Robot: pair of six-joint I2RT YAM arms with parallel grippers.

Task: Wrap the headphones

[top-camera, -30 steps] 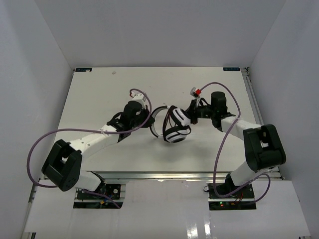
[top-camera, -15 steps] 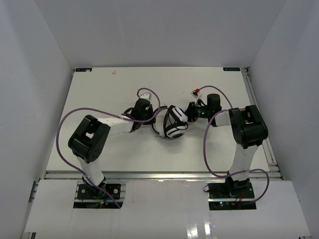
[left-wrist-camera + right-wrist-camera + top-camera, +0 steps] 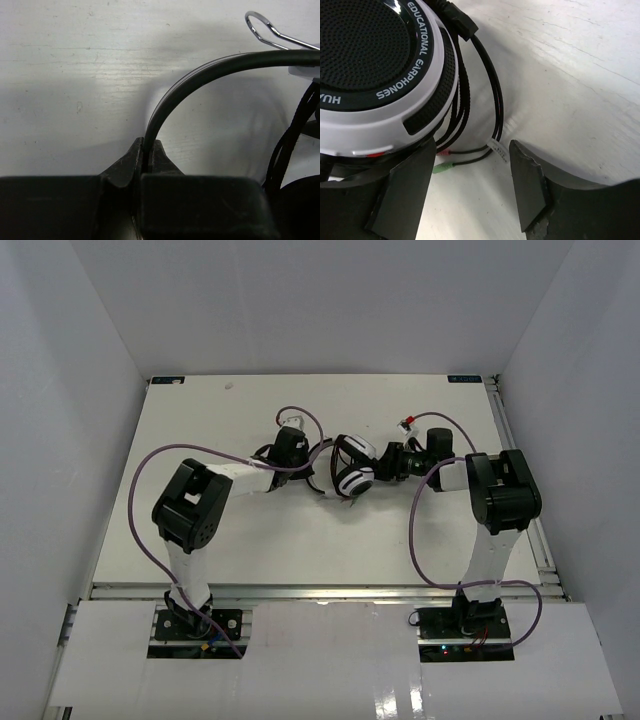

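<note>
Gripper status: left gripper (image 3: 147, 151) is clenched on the headband (image 3: 210, 70) of the headphones (image 3: 352, 470). The band, dark in the left wrist view, rises from between the closed fingers and arches to the right. The right gripper (image 3: 470, 152) is released, jaws apart, grasping nothing.

The headphones lie on the table (image 3: 230, 540) near its centre, between the two grippers. The ear cup (image 3: 375, 60) has a white shell, a black perforated centre and printed lettering round the ring. The thin dark cord (image 3: 498, 100) loops beside the cup, and its plug ends (image 3: 445, 166) lie between the right gripper's fingers. The cup sits just beside one finger; contact cannot be confirmed.
</note>
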